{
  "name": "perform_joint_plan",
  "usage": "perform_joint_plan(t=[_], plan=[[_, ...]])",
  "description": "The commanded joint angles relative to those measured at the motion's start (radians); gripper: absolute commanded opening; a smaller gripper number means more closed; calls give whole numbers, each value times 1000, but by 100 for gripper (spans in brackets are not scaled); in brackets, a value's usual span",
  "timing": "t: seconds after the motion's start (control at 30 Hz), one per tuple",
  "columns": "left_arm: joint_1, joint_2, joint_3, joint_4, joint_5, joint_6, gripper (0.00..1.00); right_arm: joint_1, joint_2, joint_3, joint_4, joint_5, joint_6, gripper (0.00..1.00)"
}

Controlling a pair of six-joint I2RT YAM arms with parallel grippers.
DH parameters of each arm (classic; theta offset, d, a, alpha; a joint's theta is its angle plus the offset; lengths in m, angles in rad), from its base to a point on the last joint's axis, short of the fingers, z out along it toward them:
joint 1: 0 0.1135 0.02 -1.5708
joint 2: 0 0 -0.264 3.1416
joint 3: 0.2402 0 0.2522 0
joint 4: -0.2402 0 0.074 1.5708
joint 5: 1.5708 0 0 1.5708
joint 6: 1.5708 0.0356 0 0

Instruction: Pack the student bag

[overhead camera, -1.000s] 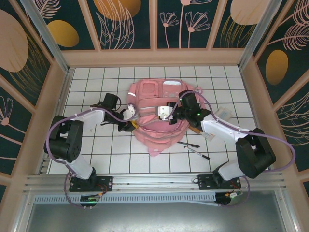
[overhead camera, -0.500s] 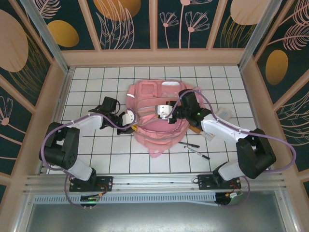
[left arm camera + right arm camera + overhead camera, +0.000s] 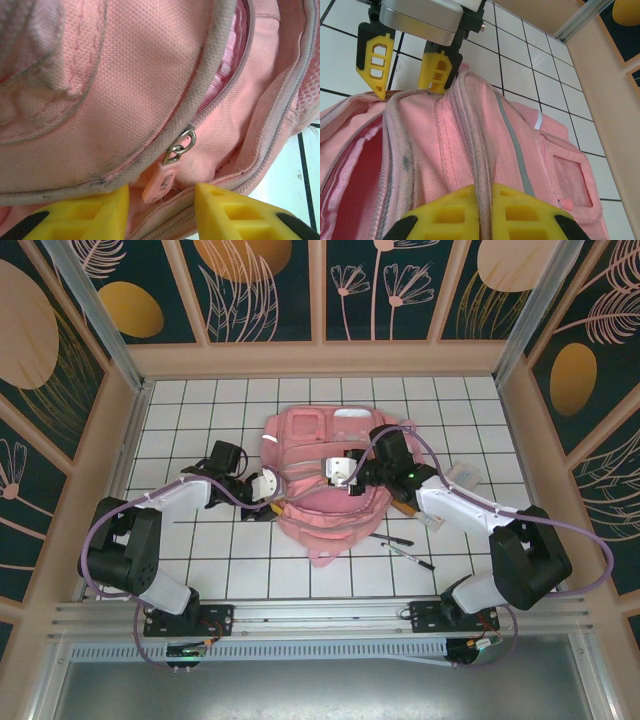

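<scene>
The student bag is a big pink backpack lying in the middle of the tiled table, its main zip partly open. My left gripper is at the bag's left edge. In the left wrist view its yellow fingers stand apart, with the pink zipper pull hanging between them, touched by neither. My right gripper is shut on a piped seam of the bag's opening rim and holds it up. In the right wrist view, the left gripper shows at the bag's far edge.
A dark pen and a light one lie on the tiles just right of the bag's near corner. A small white item sits at the right, beyond the right arm. Wooden walls close in the table on three sides.
The left arm's elbow has swung out to the left while its gripper stayed at the bag's left edge. The right gripper keeps its hold on the bag's rim.
</scene>
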Motion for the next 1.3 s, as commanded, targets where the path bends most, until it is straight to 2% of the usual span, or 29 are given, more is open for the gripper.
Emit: perform_joint_plan(t=[0.0, 0.1, 0.33, 0.4, 0.47, 0.67, 0.77, 0.83, 0.87, 0.97, 1.0, 1.1, 1.17, 1.27], plan=[[-10, 3, 12, 31, 42, -56, 36, 25, -32, 62, 85, -50, 7, 0], [-9, -3, 6, 42, 39, -61, 33, 31, -30, 61, 83, -47, 8, 0], [-9, -47, 13, 22, 80, -21, 14, 33, -29, 53, 78, -34, -2, 0], [-9, -58, 18, 19, 128, -15, 15, 34, -30, 51, 72, -28, -7, 0], [-9, -63, 13, 38, 157, -28, 22, 31, -31, 48, 71, -24, -10, 0], [-12, -59, 10, 72, 142, -70, 25, 31, -34, 46, 66, -21, -11, 0], [-14, -50, 17, 71, 106, -63, 18, 31, -35, 47, 65, -20, -13, 0], [-14, -45, 17, 71, 71, -62, 4, 31, -36, 48, 62, -20, -15, 0], [-14, -42, 16, 71, 62, -62, 0, 31, -37, 47, 61, -18, -15, 0], [-14, -44, 6, 50, 54, -35, 0, 31, -44, 39, 58, -12, -22, 0], [-14, -50, -4, 71, 37, -66, 0, 31, -47, 38, 52, -8, -31, 0], [-8, -77, -35, 134, -92, -145, 0, 32, -59, 25, 35, -3, -54, 0], [15, -95, -47, 147, -166, -161, 0, 31, -74, 10, 34, -3, -67, 0], [95, -132, -63, 173, -195, -180, 0, 34, -96, -9, 38, -7, -87, 0]])
